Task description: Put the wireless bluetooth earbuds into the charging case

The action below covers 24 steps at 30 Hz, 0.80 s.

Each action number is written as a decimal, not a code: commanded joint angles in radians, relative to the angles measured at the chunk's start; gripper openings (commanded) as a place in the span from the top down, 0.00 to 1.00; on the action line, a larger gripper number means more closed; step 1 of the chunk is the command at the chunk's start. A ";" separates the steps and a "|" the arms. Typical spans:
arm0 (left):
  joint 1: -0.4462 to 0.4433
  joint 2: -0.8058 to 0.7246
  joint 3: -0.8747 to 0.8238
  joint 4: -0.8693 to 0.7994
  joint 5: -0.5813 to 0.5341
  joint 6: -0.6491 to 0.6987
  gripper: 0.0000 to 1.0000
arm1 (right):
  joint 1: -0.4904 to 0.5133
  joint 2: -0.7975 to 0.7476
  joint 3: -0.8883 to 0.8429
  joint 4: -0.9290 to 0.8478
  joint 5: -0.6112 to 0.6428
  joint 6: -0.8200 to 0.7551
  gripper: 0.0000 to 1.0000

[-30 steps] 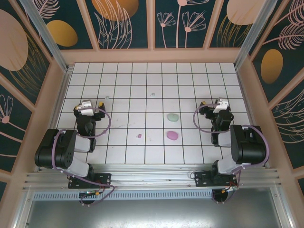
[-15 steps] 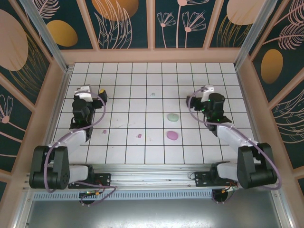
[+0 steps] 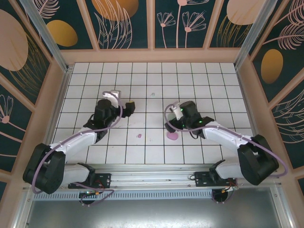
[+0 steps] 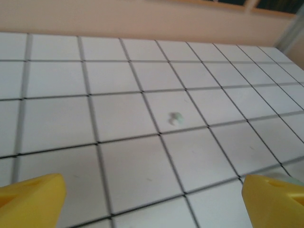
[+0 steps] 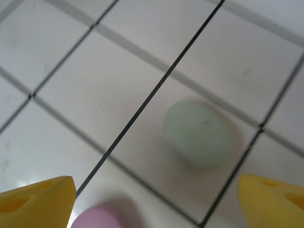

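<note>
Enclosure walls (image 3: 118, 23): dark panels printed with pale leaves and orange ovals, framed in light wood, standing round three sides.

Worktop (image 3: 199, 76): white square tiles with dark grout lines.

Left arm (image 3: 78, 137): black and white, stretched from its base at the near edge toward the middle-left of the tiles. Right arm (image 3: 228, 137): stretched likewise toward the centre, wrist over the middle tiles.

Left hand (image 4: 152, 204): open, yellow fingertips (image 4: 31, 199) set wide apart with bare tile between them, gripping nothing. From above, placed left of centre (image 3: 124, 106).

Right hand (image 5: 154, 202): also open, yellow fingertips at the two lower corners of its wrist view, nothing clamped, hovering over both cases.

Mint-green case (image 5: 198, 133): smooth closed oval lying flat on a tile, between two grout lines, ahead of the right hand and a little toward its right finger.

Pink case (image 3: 173, 136): closed oval lying just on the near side of the right hand; in the right wrist view, at the bottom edge beside the left finger (image 5: 102, 217), apart from the mint-green case.

Pink-purple earbud (image 3: 139, 136): loose on a tile between the two arms, left of the pink case, touching neither case nor hand.

Pale mint earbud (image 3: 152, 94): loose on a tile farther back, well apart from both cases; in the left wrist view, ahead of the open left hand (image 4: 175, 118), untouched.
</note>
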 commanded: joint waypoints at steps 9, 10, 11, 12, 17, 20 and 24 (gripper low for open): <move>-0.211 0.096 -0.022 0.069 -0.083 -0.069 0.07 | 0.055 -0.088 -0.083 -0.088 -0.013 -0.113 0.10; -0.211 0.092 -0.025 0.071 -0.076 -0.063 0.07 | 0.054 -0.082 -0.080 -0.100 0.006 -0.115 0.10; -0.211 0.086 -0.027 0.067 -0.066 -0.053 0.07 | 0.055 -0.075 -0.077 -0.114 0.019 -0.120 0.10; -0.211 0.079 -0.029 0.064 -0.060 -0.044 0.08 | 0.055 -0.067 -0.073 -0.131 0.028 -0.127 0.10; -0.211 0.024 -0.079 0.081 -0.054 -0.030 0.08 | 0.080 -0.039 -0.081 -0.161 0.033 -0.167 0.10; -0.210 0.002 -0.104 0.085 -0.045 -0.032 0.07 | 0.085 -0.017 -0.083 -0.158 0.024 -0.174 0.09; -0.212 -0.012 -0.107 0.057 -0.016 -0.026 0.07 | 0.085 0.040 -0.074 -0.169 0.050 -0.186 0.09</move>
